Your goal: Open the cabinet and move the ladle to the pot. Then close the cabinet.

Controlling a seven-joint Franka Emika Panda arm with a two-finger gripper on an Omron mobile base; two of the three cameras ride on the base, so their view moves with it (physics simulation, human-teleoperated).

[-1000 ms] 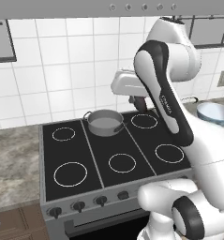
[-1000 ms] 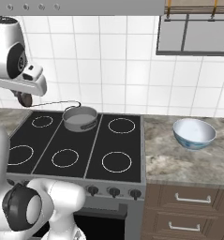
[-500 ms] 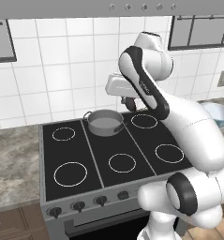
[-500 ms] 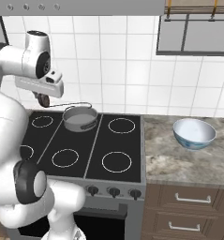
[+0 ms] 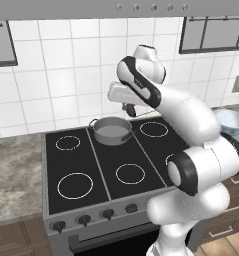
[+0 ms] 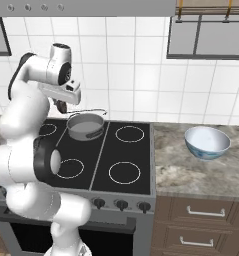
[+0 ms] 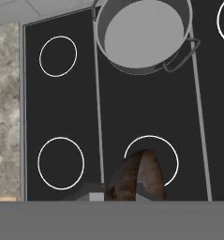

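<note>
nearest me is the oven front, a row of small dark knobs under a flat black glass cooktop marked with thin white burner rings. to the right the speckled stone counter carries a pale blue-white bowl, glossy and wide, standing well apart from the stove and not part of this job.

further back, on the rear middle of the cooktop, sits the pot: round, low-walled, dull grey metal with two little loop handles, and empty as far as i can see, so it looks ready to receive.

just in front of and above it hangs the gripper, pointing down, its jaws pressed together and pinching the ladle. from the hand view the ladle shows as a dark, brownish rounded shape between the fingertips; from the base views a slim straight line juts sideways from the hand above the pot's far rim, which i take for its handle. held high like this, it should clear the rim before going in.

behind everything runs a glossy white tiled wall.
</note>
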